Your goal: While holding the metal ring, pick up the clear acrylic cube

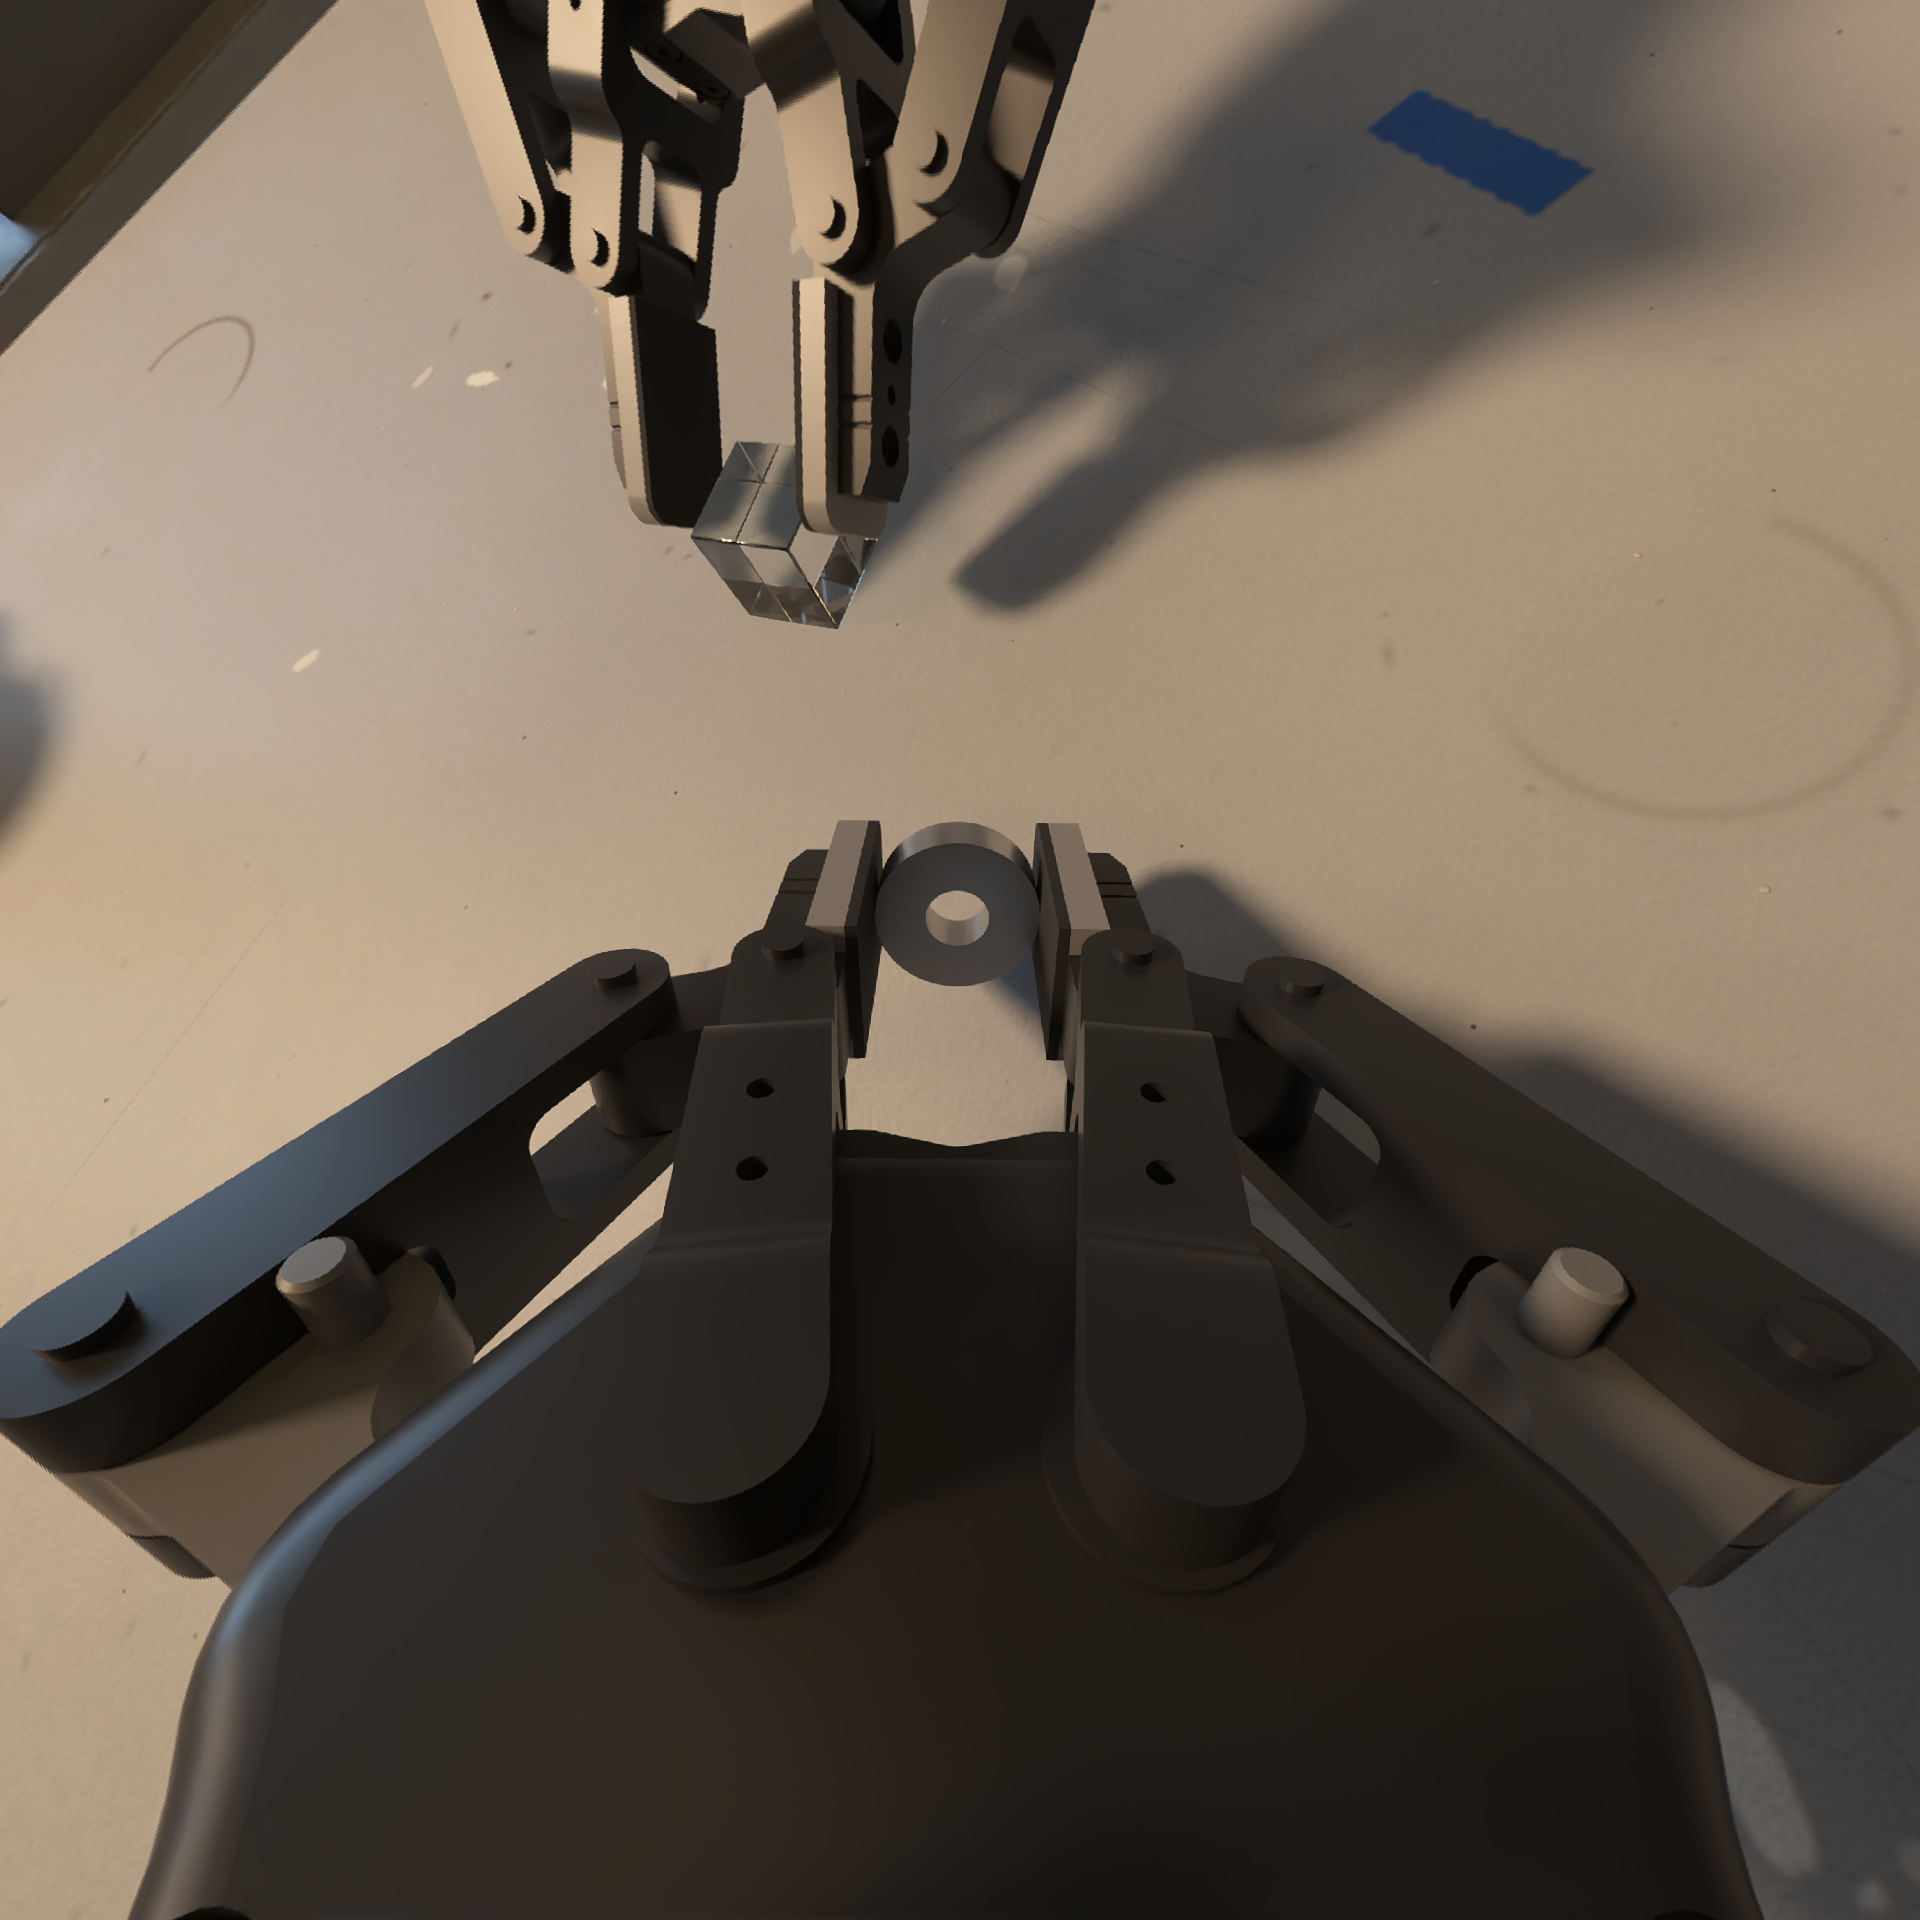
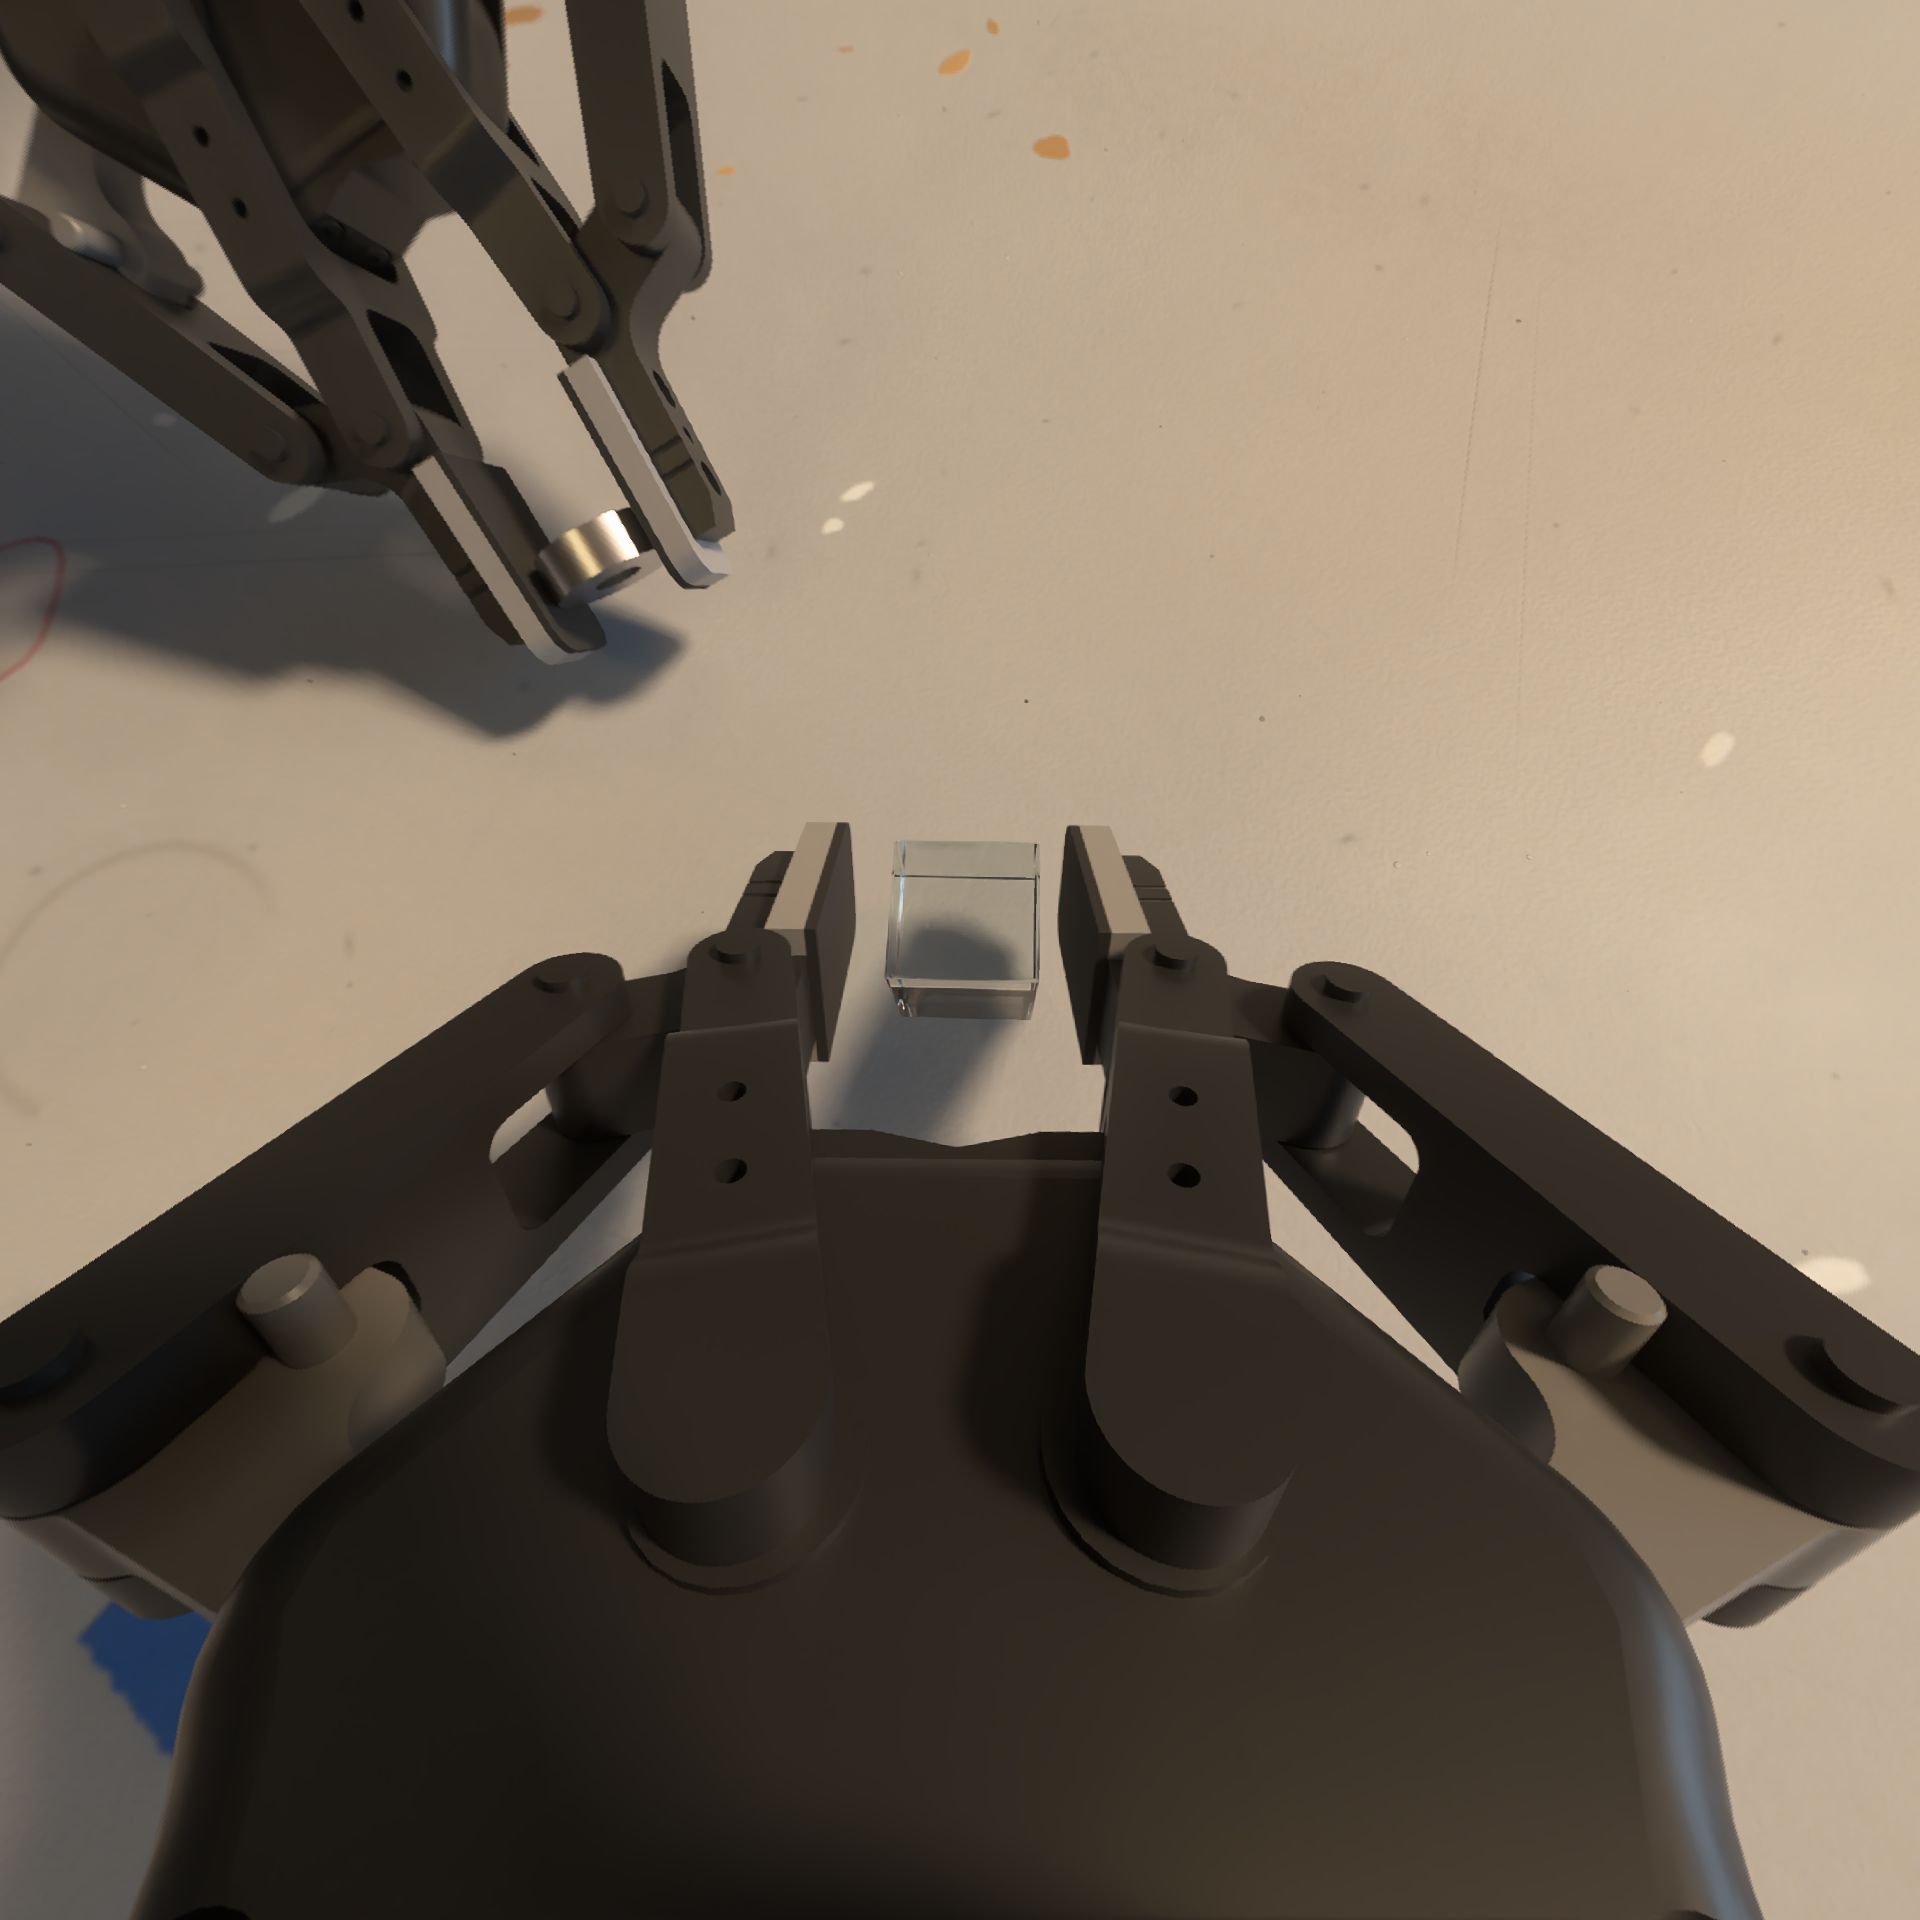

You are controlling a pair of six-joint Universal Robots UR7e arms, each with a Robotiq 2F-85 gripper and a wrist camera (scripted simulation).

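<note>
In the left wrist view my left gripper [image 1: 956, 883] is shut on the metal ring [image 1: 956, 916], a grey washer-like disc held by its rim between both pads, just above the table. The right wrist view shows that gripper [image 2: 623, 592] at upper left with the ring [image 2: 592, 556] in it. The clear acrylic cube [image 2: 964, 925] sits on the table between the fingers of my right gripper [image 2: 956, 862], with a narrow gap on each side. From the left wrist view the right gripper [image 1: 769, 520] reaches down from the top around the cube [image 1: 779, 566].
The beige tabletop [image 1: 1247, 675] has faint ring marks and paint specks. A blue tape patch [image 1: 1481, 151] lies at the far right, also at lower left of the right wrist view [image 2: 135, 1662]. The table's edge [image 1: 62, 187] runs at the upper left. Orange spots [image 2: 1051, 145] lie beyond the cube.
</note>
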